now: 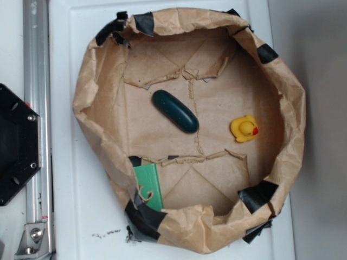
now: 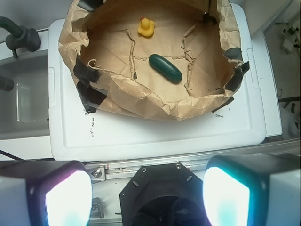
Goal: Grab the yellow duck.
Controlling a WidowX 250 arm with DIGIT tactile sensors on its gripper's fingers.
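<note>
Duck sits untouched in the paper basin; claw high above, pads spread wide.

The yellow duck point(image 1: 244, 129) rests upright on the floor of a crumpled brown paper basin point(image 1: 295, 108), toward one side wall, red-orange beak showing. A dark green capsule point(image 1: 174, 111) lies on its side near the basin's middle, well apart from the duck. A green card point(image 1: 149, 187) leans inside the wall by a patch of black tape point(image 1: 259, 195). The basin stands on a white counter point(image 1: 65, 179), with a metal rail point(image 1: 35, 108) along its edge. In the wrist view the claw point(image 2: 147, 195) hangs far back from the basin, its 2 pads point(image 2: 68, 197) wide apart at the bottom corners, holding nothing; the duck point(image 2: 146, 27) shows small at the far side.
</note>
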